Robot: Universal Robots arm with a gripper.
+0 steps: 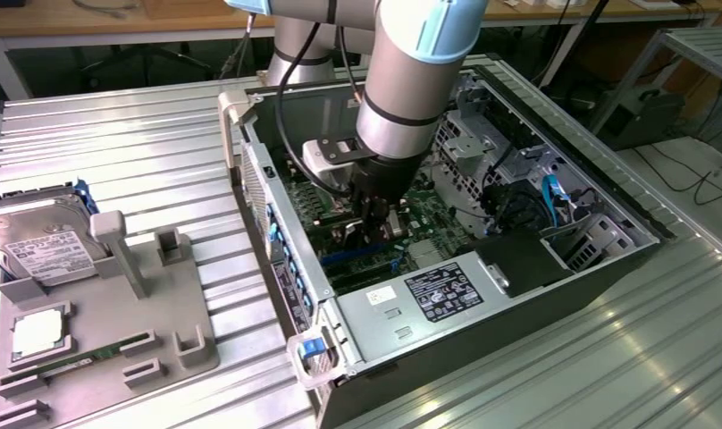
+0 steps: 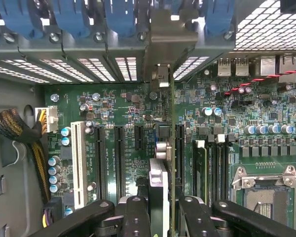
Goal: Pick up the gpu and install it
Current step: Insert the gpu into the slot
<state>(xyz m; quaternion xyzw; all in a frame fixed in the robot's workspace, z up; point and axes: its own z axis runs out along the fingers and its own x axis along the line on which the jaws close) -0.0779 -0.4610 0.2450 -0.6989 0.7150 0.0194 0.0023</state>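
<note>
The hand (image 2: 159, 210) grips the gpu (image 2: 164, 148), a slim dark card seen edge-on, upright above the green motherboard (image 2: 123, 106) inside the open black computer case (image 1: 504, 313). For a clean seat, keep the card vertical and its metal bracket aligned with the rear opening. The target slot lies hidden beneath the card.

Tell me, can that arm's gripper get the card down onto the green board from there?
Probably yes: the gripper holds the gpu edge-on over the motherboard, and nothing visibly blocks the way below it.
</note>
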